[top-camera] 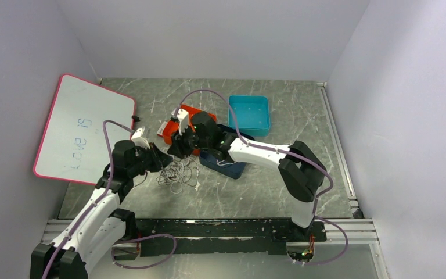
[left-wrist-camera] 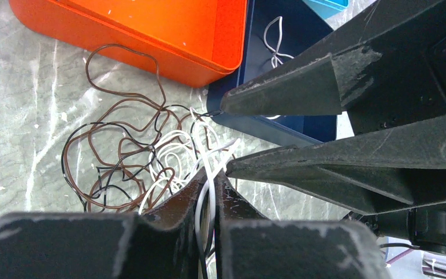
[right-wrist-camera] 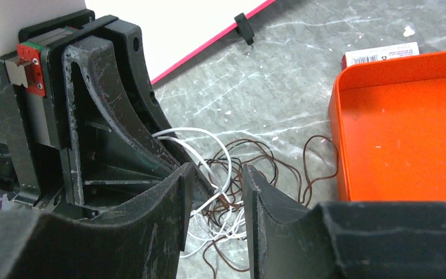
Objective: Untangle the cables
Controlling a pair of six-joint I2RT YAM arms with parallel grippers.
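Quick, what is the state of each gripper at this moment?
Left gripper: closed, holding strands of the cables.
Right gripper: open, gripping nothing.

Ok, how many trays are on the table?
3: orange tray by the cables, dark blue tray beside it, teal tray at the back. None apparently hidden.

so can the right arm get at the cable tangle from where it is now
Probably yes: the right gripper is open, with loose strands of the cables lying between its jaws. The left gripper, shut on strands alongside, crowds it but doesn't seem to block it.
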